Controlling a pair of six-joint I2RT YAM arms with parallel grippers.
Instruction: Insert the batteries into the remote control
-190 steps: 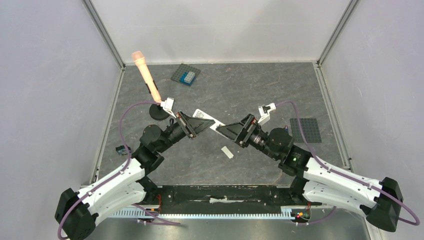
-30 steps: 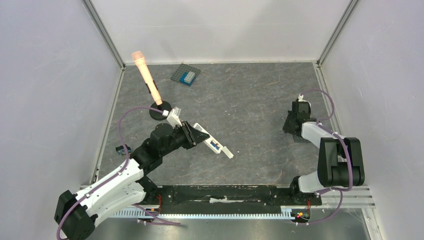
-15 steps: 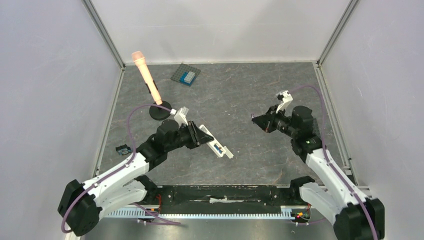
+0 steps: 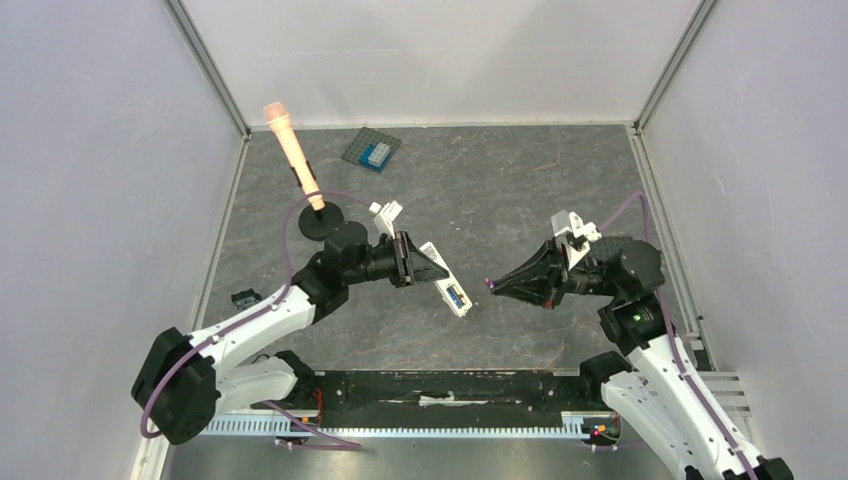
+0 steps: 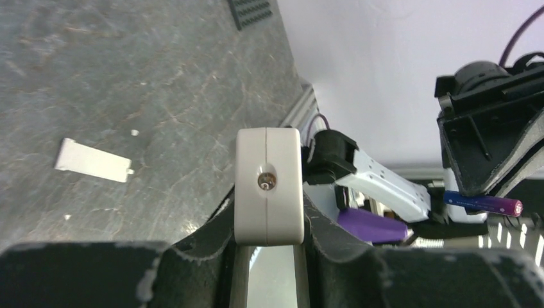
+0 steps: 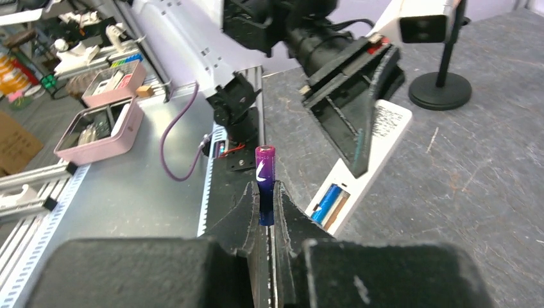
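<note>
Battery [image 6: 265, 172] is pinched in my right claw [image 6: 266, 196], standing at the tips, square to the claw's own line. The remote [image 6: 385, 138], clamped by the left claw [image 5: 268, 221], lies just ahead and to the right, with one cell [image 6: 327, 202] seated and the slot beside it apparently empty. My read: the right arm is nearer, and the battery must turn parallel to the remote's long axis.

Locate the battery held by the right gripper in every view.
Top external: the battery sticks out of the right gripper, right of centre.
Left wrist: far right, below the middle.
Right wrist: centre, standing upright.
Shared landmark: the white remote, held by the left gripper.
</note>
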